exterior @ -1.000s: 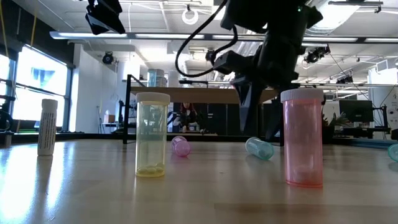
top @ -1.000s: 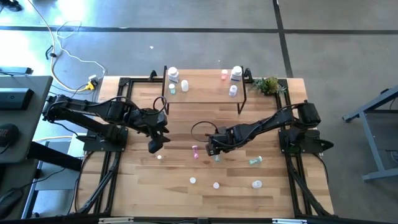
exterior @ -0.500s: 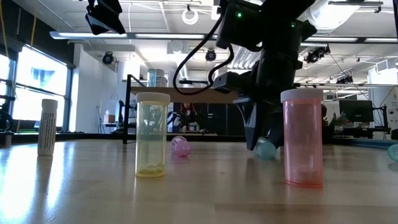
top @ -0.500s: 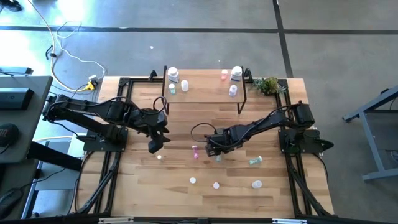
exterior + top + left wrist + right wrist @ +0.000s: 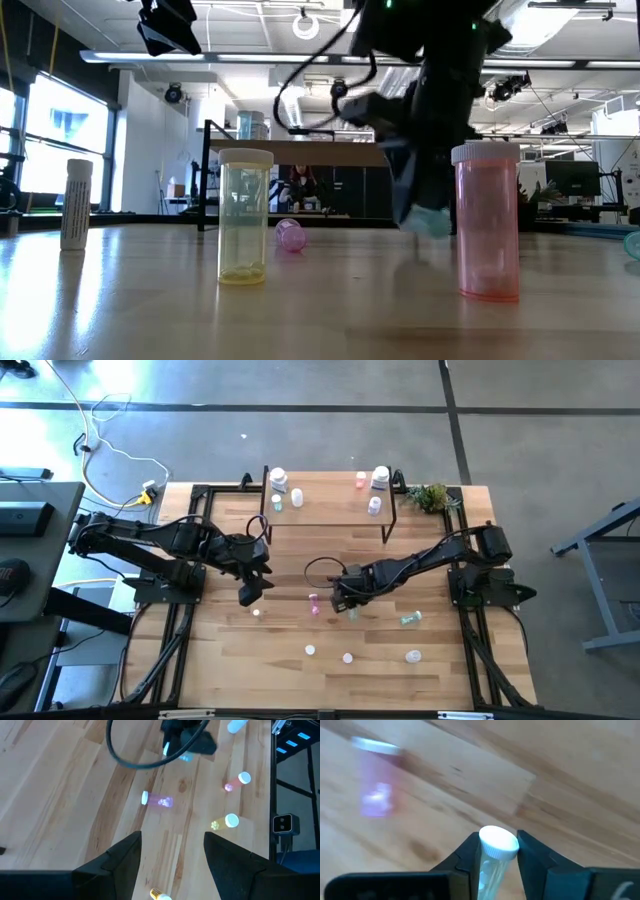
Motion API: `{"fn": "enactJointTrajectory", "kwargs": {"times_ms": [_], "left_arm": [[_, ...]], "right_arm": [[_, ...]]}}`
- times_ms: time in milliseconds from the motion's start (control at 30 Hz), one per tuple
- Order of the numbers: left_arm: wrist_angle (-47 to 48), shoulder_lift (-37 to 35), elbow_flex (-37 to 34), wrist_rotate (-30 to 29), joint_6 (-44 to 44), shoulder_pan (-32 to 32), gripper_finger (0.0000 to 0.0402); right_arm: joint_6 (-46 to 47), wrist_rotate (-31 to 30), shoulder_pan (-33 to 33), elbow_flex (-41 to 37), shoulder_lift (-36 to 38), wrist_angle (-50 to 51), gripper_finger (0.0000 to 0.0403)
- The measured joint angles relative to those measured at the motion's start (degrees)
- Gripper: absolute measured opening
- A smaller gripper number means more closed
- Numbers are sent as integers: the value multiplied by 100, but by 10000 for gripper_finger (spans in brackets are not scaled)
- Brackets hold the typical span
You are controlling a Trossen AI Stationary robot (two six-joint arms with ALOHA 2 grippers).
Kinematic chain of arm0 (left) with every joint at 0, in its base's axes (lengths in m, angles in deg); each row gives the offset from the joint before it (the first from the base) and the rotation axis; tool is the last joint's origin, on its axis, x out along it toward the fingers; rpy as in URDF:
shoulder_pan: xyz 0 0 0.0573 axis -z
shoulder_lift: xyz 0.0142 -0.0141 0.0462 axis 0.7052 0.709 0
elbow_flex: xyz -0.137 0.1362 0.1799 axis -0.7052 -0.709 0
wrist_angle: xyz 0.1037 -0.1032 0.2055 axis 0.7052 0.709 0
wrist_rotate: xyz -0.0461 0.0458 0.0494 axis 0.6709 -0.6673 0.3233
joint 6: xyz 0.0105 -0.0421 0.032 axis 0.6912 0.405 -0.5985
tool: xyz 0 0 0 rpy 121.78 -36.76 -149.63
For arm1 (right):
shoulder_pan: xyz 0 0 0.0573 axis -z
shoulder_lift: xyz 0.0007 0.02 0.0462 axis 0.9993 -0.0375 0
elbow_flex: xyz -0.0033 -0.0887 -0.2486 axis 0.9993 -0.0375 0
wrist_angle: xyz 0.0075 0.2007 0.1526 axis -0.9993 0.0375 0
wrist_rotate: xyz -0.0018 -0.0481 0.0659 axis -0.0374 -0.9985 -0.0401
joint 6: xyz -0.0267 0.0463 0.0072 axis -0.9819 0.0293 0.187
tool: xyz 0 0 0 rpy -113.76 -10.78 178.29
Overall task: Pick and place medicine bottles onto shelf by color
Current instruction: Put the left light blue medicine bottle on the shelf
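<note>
My right gripper [image 5: 349, 606] is at mid-table, shut on a small teal medicine bottle [image 5: 492, 857] with a white cap. My left gripper [image 5: 250, 592] hangs open above the table's left half and holds nothing. The shelf [image 5: 330, 520] stands at the far edge with several bottles on top, among them white ones [image 5: 278, 480] and a pink one [image 5: 361, 481]. A pink bottle [image 5: 314, 603] and a teal one [image 5: 411, 619] lie on their sides on the table. Near the front, a yellow bottle [image 5: 245, 215] and a pink bottle [image 5: 487, 220] stand upright. My right gripper pinches the teal bottle's body just below its white cap [image 5: 489, 865] between the two fingers, one on each side. The fingers come steeply from above. In the low view the bottle [image 5: 430, 222] hangs tilted just off the tabletop.
A white tube [image 5: 76, 203] stands near the table's front left. White-capped bottles [image 5: 310, 650], [image 5: 348, 657], [image 5: 413, 656] stand along the near side. A green plant sprig [image 5: 432, 496] sits at the far right corner. Black frame rails run along both table sides.
My right gripper has shut on the teal bottle that lay on the table and has raised it slightly, so it now hangs tilted just above the wood. The wrist has rolled a little.
</note>
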Motion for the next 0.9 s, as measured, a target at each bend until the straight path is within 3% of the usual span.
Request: {"fn": "enactJointTrajectory", "kwargs": {"times_ms": [233, 467, 667, 900], "left_arm": [[-2, 0, 0, 0, -1, -2, 204], [-16, 0, 0, -2, -61, -2, 204], [-24, 0, 0, 0, -61, -2, 204], [-24, 0, 0, 0, -61, -2, 204]], "right_arm": [[-516, -906, -18, 311, 369, -31, 85], [-1775, -2536, -1, 838, 475, -123, 85], [-2967, -4159, 57, 1030, 475, -903, 85], [-4290, -5032, 528, 1040, 479, -1947, 85]]}}
